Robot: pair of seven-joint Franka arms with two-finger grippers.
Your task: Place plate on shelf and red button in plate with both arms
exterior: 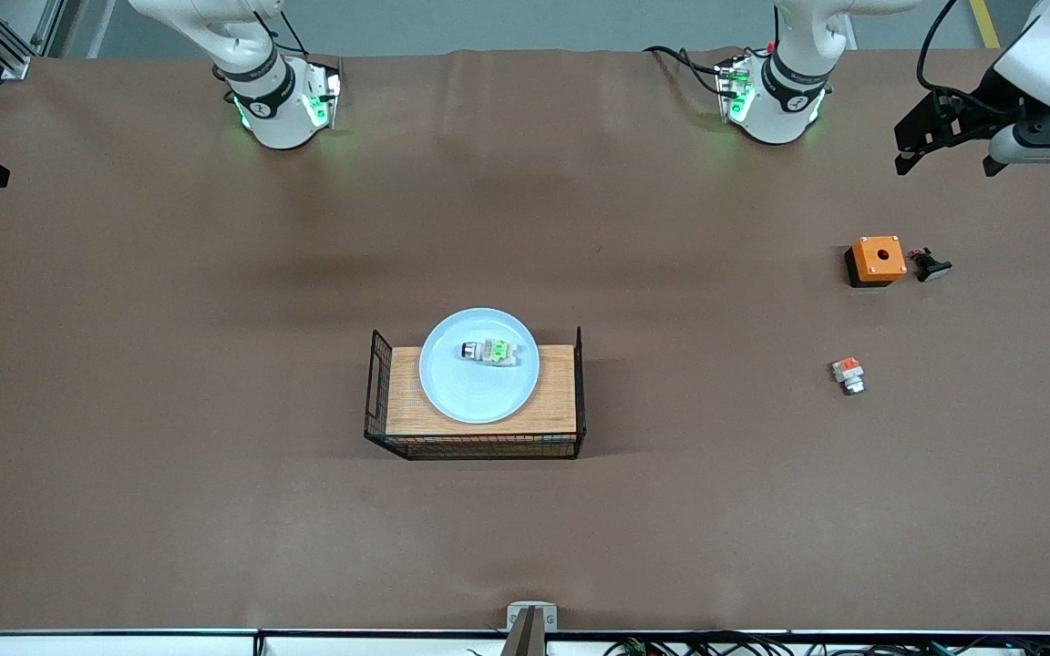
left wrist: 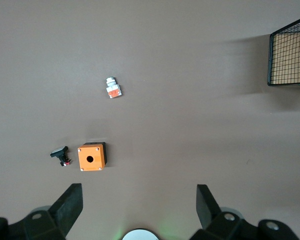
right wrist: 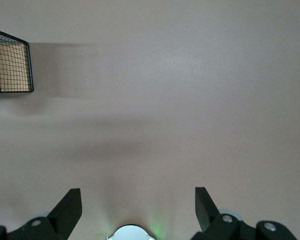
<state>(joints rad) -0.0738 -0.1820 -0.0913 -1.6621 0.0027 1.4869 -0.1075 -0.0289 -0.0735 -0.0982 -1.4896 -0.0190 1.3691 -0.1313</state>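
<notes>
Pale blue plate (exterior: pixel 479 366) sits on a wire-sided wooden tray (exterior: pixel 558 410), green button (exterior: pixel 490 353) lying in it, well apart from both grippers. Plate looks stiff, light (grip rim); button small, slippery. Left gripper (left wrist: pixel 139 206) and right gripper (right wrist: pixel 138 205) hang over bare table w/ fingers spread, empty.

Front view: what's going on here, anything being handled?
Nothing is being handled. The plate sits on the wooden tray with black wire ends, and the green button lies in the plate. Both arms wait, pulled back: the left hand is open above the table near the orange box, the right hand open over bare table. A small black part lies beside that box, and a similar part with an orange block lies nearer the front camera.
</notes>
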